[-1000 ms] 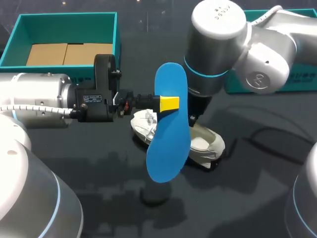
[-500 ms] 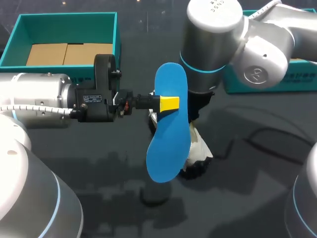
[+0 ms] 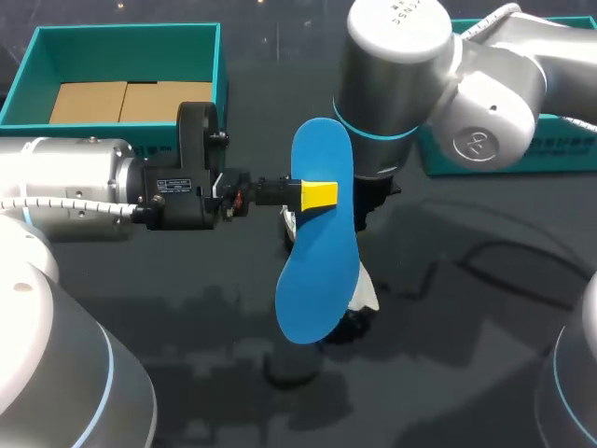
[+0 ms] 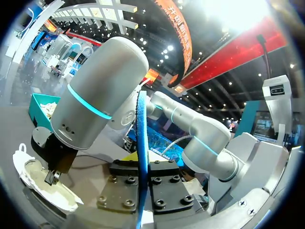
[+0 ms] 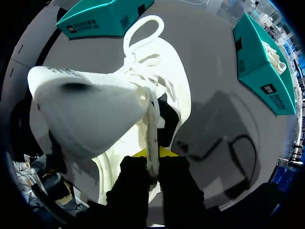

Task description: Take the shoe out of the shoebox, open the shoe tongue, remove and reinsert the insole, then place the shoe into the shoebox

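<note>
My left gripper is shut on a blue insole and holds it upright above the table's middle. In the left wrist view the insole stands edge-on between the left gripper. The white shoe is mostly hidden behind the insole in the head view, under my right arm. In the right wrist view my right gripper is shut on the shoe's upper edge beside the laces, with the shoe tilted and its opening showing. The teal shoebox stands at the back left.
A second teal box part lies at the back right behind my right arm. Brown cardboard lines the shoebox. The dark table stretches in front of the shoe.
My right arm has swung left and turned the shoe, drawing it behind the insole. The left arm and insole have stayed put.
</note>
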`<act>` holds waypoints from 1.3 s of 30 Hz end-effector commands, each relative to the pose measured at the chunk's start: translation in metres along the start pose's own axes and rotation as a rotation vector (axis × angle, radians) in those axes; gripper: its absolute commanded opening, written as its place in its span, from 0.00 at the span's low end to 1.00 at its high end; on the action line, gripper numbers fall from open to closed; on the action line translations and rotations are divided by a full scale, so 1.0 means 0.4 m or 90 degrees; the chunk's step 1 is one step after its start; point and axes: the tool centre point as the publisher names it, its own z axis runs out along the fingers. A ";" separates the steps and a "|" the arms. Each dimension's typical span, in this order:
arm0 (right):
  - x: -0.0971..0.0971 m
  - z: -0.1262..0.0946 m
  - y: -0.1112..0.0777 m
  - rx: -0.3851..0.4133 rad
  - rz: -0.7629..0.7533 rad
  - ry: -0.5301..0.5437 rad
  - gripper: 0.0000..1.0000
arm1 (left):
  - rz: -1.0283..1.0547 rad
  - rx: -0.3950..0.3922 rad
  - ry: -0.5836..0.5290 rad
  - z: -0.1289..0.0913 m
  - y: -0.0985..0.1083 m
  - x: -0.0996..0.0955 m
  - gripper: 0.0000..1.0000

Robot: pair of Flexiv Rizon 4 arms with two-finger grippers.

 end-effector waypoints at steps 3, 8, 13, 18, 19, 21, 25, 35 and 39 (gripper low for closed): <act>-0.003 0.003 -0.037 -0.039 0.042 0.022 0.00 | 0.000 0.003 -0.002 0.010 0.002 0.003 0.00; -0.002 0.021 -0.052 -0.059 0.056 0.045 0.00 | 0.000 0.003 -0.002 0.010 0.002 0.003 0.00; -0.006 0.055 -0.052 -0.056 0.061 0.083 0.00 | 0.000 0.003 -0.002 0.010 0.002 0.003 0.00; -0.007 0.089 -0.053 -0.049 0.066 0.109 0.00 | 0.000 0.003 -0.002 0.010 0.002 0.003 0.00; -0.007 0.094 -0.053 -0.048 0.066 0.113 0.00 | 0.000 0.003 -0.002 0.010 0.002 0.003 0.00; -0.009 0.105 -0.053 -0.043 0.068 0.119 0.00 | 0.000 0.003 -0.002 0.010 0.002 0.003 0.00; -0.015 0.127 -0.053 -0.034 0.070 0.131 0.00 | 0.000 0.003 -0.002 0.010 0.002 0.003 0.00; -0.027 0.159 -0.053 -0.018 0.084 0.152 0.00 | 0.000 0.003 -0.002 0.010 0.002 0.003 0.00; -0.029 0.162 -0.054 -0.015 0.091 0.153 0.00 | 0.000 0.003 -0.002 0.010 0.002 0.003 0.00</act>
